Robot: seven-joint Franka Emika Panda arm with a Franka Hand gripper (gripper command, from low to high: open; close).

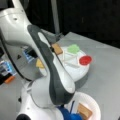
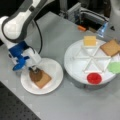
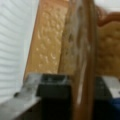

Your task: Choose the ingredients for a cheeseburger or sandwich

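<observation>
In a front view my gripper (image 2: pixel 34 70) hangs low over a small white plate (image 2: pixel 55 75), shut on the dark brown patty (image 2: pixel 35 75). The patty touches a tan toast square (image 2: pixel 44 80) lying on that plate. The wrist view shows the patty (image 3: pixel 82 55) edge-on between the fingers (image 3: pixel 51 83), with the toast (image 3: pixel 47 42) just beneath. The round divided tray (image 2: pixel 75 58) holds the yellow cheese square (image 2: pixel 89 40), another toast square (image 2: pixel 110 47), the green leaf (image 2: pixel 115 67) and the red disc (image 2: pixel 94 78). No stacked sandwich shows beyond the patty on the toast.
My arm (image 1: pixel 47 65) fills most of a front view, hiding part of the tray (image 1: pixel 77 70) and plate (image 1: pixel 93 102). Grey equipment with an orange part (image 2: pixel 81 28) stands behind the tray. A dark perforated board (image 2: pixel 15 107) borders the grey table at a front view's bottom left.
</observation>
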